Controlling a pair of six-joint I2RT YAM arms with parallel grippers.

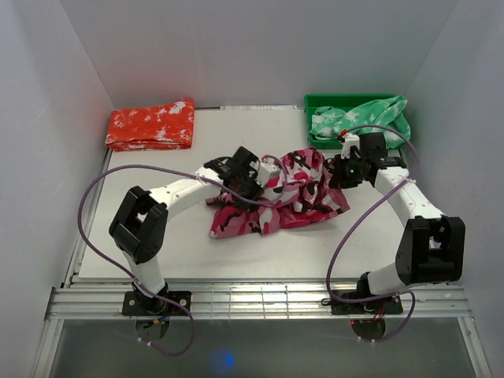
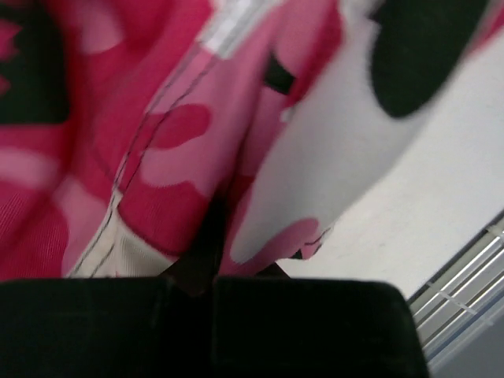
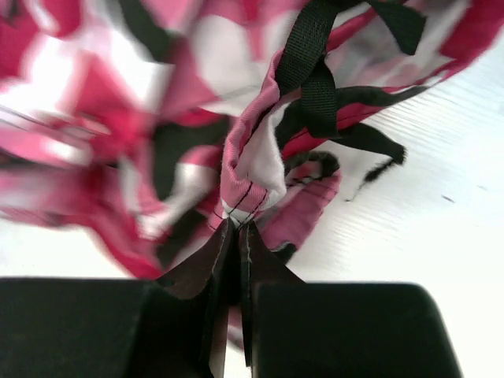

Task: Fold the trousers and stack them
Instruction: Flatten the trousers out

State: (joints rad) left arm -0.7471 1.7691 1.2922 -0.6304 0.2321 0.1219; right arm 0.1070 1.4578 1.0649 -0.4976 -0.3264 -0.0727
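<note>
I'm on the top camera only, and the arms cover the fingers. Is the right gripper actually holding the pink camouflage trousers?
Observer: Yes. In the right wrist view the right gripper is shut on a bunched fold of the trousers.
Operator: And the left one?
Observer: The left wrist view shows the left gripper shut as well, pinching a fold of the same trousers.
</note>
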